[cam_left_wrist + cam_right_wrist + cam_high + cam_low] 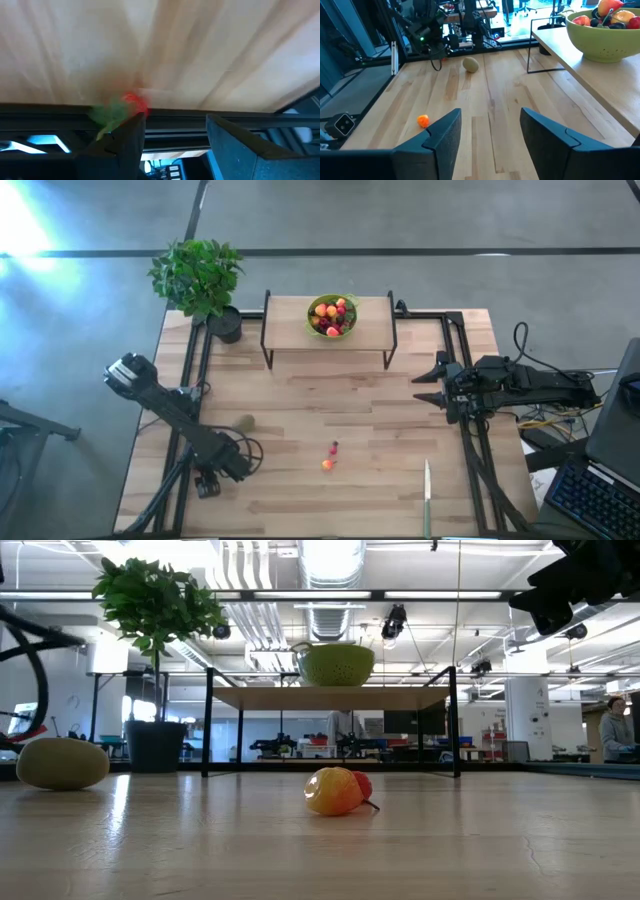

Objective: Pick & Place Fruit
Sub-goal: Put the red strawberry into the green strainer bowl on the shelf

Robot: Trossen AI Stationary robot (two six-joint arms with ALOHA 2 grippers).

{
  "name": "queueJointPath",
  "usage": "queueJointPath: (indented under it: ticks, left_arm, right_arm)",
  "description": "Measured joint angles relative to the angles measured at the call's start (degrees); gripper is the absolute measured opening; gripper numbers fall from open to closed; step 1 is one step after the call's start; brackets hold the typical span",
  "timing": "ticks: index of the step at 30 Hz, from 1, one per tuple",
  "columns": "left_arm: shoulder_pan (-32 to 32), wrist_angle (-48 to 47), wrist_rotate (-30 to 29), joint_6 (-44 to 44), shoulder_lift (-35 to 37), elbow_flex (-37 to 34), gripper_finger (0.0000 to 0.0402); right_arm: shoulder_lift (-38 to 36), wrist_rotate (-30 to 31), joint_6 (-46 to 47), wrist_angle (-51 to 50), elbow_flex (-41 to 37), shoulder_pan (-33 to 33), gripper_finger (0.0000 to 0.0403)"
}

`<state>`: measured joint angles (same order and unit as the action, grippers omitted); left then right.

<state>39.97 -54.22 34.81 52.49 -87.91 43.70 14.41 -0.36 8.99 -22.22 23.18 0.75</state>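
Most of the fruit already sits heaped in the lime-green bowl [333,317] on the small raised shelf [290,330] at the far side of the table [300,510], so the job looks largely done — what remains, as far as can be seen, is the brown kiwi [243,423], a red-and-green piece by the left gripper's finger, and two small pieces lying together, an orange fruit [327,464] and a red-and-dark piece [334,448] just beyond it. Taking the bowl as the landmark: the small pair lies on the open tabletop well out in front of it, nearly straight towards the near edge, and the kiwi lies in front of the bowl and off to its left. The left gripper [207,483] is lower still and further left, near the table's near-left edge, jaws apart and holding nothing; the kiwi is near it but clear of the fingers. The right gripper [428,387] hangs to the right of the bowl and a little forward of the shelf, jaws parted and empty — the small pair is well apart from it. A green-handled knife [427,495] lies near the front edge.
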Motion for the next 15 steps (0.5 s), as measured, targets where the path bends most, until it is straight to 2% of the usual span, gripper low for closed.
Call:
queueJointPath:
  ticks: [9, 12, 15]
  left_arm:
    - [0.34, 0.09, -0.21, 0.63, -0.01, -4.81, 0.0216]
    - [0.37, 1.95, 1.88, 5.97, -0.01, -4.55, 0.0216]
    - [0.63, 5.5, 2.12, 5.81, -0.01, -1.86, 0.0216]
  right_arm:
    - [-0.01, 0.01, 0.0, 0.0, 0.0, 0.0, 0.0177]
    - [0.0, 0.02, -0.02, 0.0, 0.0, -0.01, 0.0168]
    - [-0.02, 0.02, 0.0, 0.0, 0.0, -0.01, 0.0158]
